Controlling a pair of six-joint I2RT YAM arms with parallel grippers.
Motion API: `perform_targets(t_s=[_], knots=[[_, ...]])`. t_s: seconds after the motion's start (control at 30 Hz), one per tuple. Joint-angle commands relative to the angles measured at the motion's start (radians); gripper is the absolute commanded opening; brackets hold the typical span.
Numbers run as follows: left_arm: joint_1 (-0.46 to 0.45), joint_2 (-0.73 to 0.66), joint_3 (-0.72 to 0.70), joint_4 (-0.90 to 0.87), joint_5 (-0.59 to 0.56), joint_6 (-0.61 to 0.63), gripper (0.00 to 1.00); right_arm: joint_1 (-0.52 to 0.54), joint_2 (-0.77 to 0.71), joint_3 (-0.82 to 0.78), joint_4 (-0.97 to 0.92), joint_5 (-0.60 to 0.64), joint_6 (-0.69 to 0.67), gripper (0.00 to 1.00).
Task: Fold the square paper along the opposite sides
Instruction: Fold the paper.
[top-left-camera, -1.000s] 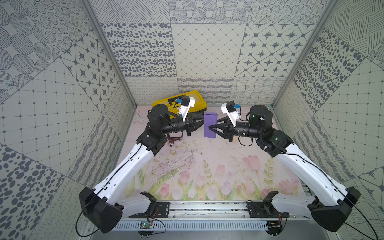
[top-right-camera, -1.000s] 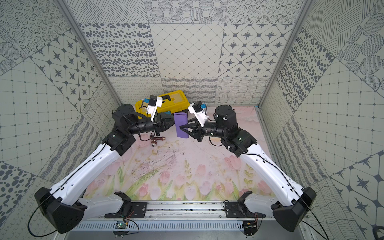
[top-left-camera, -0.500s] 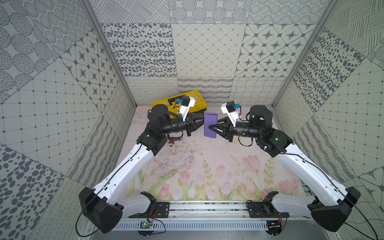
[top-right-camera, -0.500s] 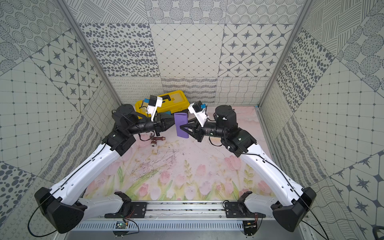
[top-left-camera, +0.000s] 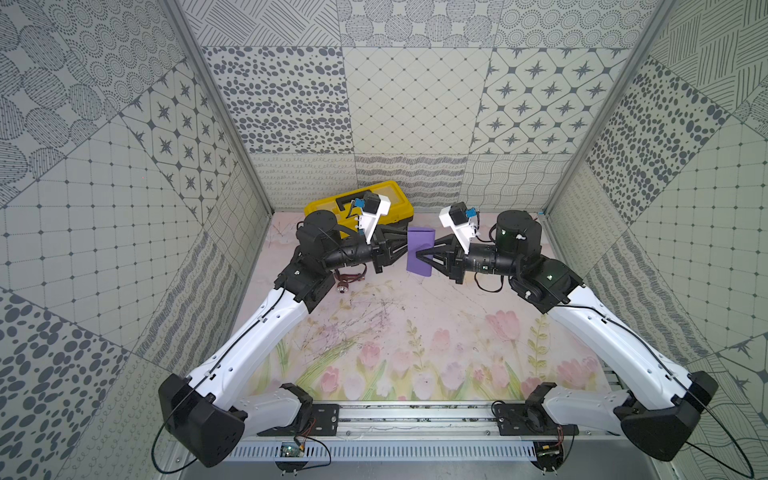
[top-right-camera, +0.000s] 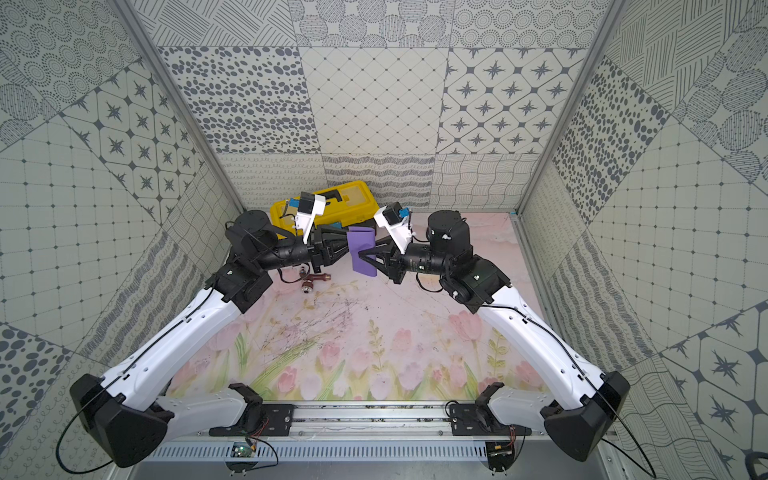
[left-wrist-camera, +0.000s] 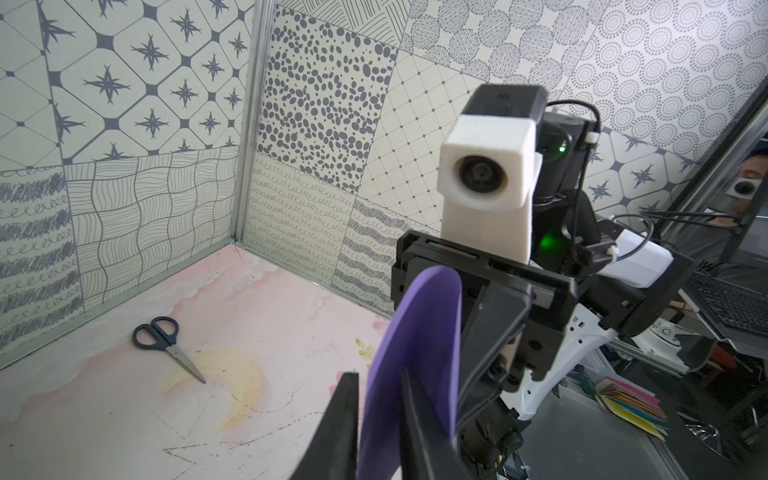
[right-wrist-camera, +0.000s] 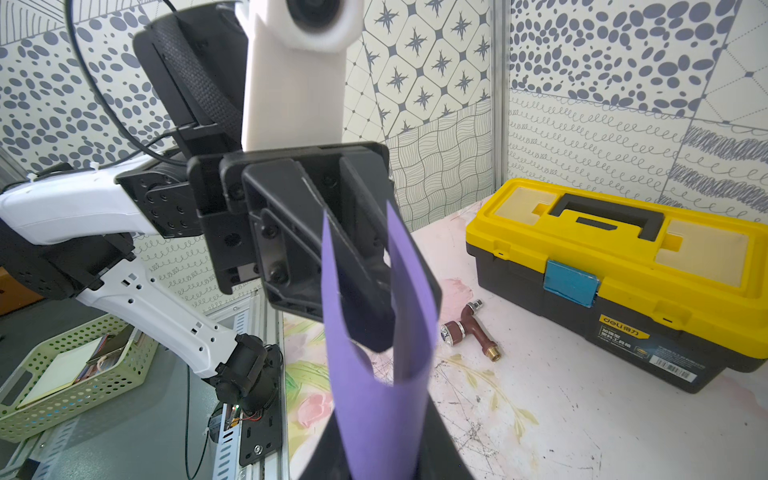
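one square paper (top-left-camera: 419, 251) is held mid-air, bent double with its two flaps apart. it is pinched by the right gripper (right-wrist-camera: 378, 457); the left gripper (left-wrist-camera: 376, 399) is seen narrowly parted around it. fold judged half-made: edges must be aligned, then a crease pressed.

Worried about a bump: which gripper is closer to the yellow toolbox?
Left. The left gripper is just in front of the yellow toolbox; the right gripper is beyond the purple paper, farther off.

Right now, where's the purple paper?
In a top view the paper is in the air at far centre, between the left gripper and right gripper, just off the toolbox's right end.
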Motion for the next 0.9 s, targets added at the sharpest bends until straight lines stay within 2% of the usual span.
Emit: perform_targets(t_s=[0.0, 0.23, 0.3, 0.33, 0.4, 0.47, 0.53, 0.6, 0.63, 0.73, 0.87], knots=[[0.004, -0.025, 0.007, 0.061, -0.040, 0.029, 0.25, 0.009, -0.012, 0.016, 0.049, 0.000, -0.009, 0.21], [0.005, -0.029, 0.011, 0.046, -0.040, 0.037, 0.25, 0.010, -0.017, 0.013, 0.052, 0.000, -0.011, 0.20], [0.006, -0.031, 0.009, 0.034, -0.051, 0.050, 0.29, 0.011, -0.019, 0.012, 0.052, -0.001, -0.011, 0.20], [0.007, -0.034, 0.011, 0.017, -0.067, 0.066, 0.33, 0.010, -0.020, 0.012, 0.052, 0.000, -0.011, 0.20], [0.010, -0.054, 0.014, -0.024, -0.124, 0.108, 0.49, 0.011, -0.025, 0.009, 0.051, 0.002, -0.011, 0.21], [0.012, -0.085, 0.011, -0.075, -0.262, 0.160, 0.70, 0.012, -0.033, 0.005, 0.052, 0.005, -0.012, 0.22], [0.015, -0.120, -0.007, -0.099, -0.442, 0.193, 0.78, 0.011, -0.042, 0.003, 0.051, 0.004, -0.013, 0.23], [0.026, -0.153, -0.032, -0.105, -0.539, 0.205, 0.88, 0.011, -0.050, 0.003, 0.055, -0.005, -0.014, 0.24], [0.035, -0.171, -0.045, -0.107, -0.534, 0.200, 0.91, 0.011, -0.054, 0.003, 0.058, -0.017, -0.014, 0.25], [0.040, -0.212, -0.080, -0.097, -0.402, 0.182, 0.97, 0.011, -0.063, 0.003, 0.085, -0.066, -0.007, 0.27], [0.040, -0.244, -0.123, -0.053, -0.211, 0.165, 0.98, 0.010, -0.063, 0.014, 0.104, -0.119, -0.002, 0.29]])
